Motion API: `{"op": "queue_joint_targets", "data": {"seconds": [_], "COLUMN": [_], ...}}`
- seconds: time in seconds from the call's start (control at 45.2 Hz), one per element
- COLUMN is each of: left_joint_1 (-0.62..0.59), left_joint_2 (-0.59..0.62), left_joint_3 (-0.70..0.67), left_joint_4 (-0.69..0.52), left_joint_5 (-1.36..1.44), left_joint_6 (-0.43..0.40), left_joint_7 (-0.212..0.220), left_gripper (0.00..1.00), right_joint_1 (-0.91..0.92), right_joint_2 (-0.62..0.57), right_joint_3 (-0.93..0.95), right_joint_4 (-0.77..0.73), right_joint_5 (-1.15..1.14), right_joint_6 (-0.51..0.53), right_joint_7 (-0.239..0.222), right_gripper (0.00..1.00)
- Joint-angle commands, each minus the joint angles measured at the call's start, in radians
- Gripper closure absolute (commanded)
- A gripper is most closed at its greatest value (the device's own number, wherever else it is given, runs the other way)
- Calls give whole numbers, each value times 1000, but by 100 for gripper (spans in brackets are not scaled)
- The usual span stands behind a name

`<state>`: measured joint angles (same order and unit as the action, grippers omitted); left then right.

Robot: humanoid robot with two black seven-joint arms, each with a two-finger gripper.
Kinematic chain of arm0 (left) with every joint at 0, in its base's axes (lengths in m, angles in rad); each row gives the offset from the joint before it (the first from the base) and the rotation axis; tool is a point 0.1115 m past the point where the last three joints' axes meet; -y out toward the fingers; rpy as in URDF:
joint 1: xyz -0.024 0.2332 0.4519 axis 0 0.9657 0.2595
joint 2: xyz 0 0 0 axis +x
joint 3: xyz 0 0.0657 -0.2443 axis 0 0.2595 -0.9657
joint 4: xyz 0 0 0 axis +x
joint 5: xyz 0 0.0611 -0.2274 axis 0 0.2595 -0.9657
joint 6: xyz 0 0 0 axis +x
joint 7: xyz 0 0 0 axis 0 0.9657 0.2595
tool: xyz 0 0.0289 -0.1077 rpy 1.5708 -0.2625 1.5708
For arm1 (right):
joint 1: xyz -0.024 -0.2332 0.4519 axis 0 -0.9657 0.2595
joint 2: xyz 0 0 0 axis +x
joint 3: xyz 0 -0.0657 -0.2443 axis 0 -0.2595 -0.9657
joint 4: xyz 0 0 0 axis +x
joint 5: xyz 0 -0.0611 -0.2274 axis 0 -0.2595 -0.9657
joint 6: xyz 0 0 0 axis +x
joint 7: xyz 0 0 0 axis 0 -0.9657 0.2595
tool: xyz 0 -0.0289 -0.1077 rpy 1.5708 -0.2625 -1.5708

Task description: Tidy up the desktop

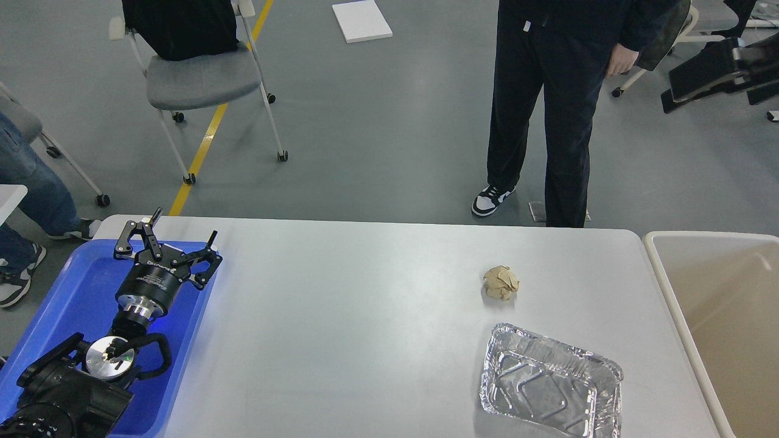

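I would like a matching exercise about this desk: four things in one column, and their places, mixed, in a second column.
Things:
1. crumpled paper ball
2. foil tray
3. blue tray
4. beige bin

Places:
A. past the right edge of the desktop
B. under the left gripper
C. near right part of the desktop
D. just beyond the foil tray

Pairs: 1-D, 2-C, 3-B, 4-A

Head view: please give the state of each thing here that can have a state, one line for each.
left gripper: open, empty, over the blue tray
foil tray: upright, empty, on the desktop
paper ball: crumpled, loose on the desktop
beige bin: open
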<state>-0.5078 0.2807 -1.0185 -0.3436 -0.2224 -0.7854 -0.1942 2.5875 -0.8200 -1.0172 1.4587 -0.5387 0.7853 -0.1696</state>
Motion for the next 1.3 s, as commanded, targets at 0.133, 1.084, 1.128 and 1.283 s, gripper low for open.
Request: {"op": "queue_joint_targets", "data": {"seconds": [0.133,1.084,1.128,1.283], "left_joint_1": [0,0,0,0], "left_joint_2": [0,0,0,0], "left_joint_3": [0,0,0,0], "left_joint_4": [0,0,0,0], "left_joint_5": [0,0,0,0], "left_joint_6": [0,0,0,0], "left_joint_7": [-1,1,1,1], "left_gripper": [0,0,0,0], "right_joint_1": [-6,-73,-90,-119], "right_joint_2": [42,311,311,309], "right_joint_3": [-150,-268,-271,-287], "right_joint_4": [173,151,141,127], "right_joint_5": [16,255,247,249], "right_joint_6": [0,0,0,0], "right_joint_7": [51,203,200,200], "right_gripper": [1,0,0,0]}}
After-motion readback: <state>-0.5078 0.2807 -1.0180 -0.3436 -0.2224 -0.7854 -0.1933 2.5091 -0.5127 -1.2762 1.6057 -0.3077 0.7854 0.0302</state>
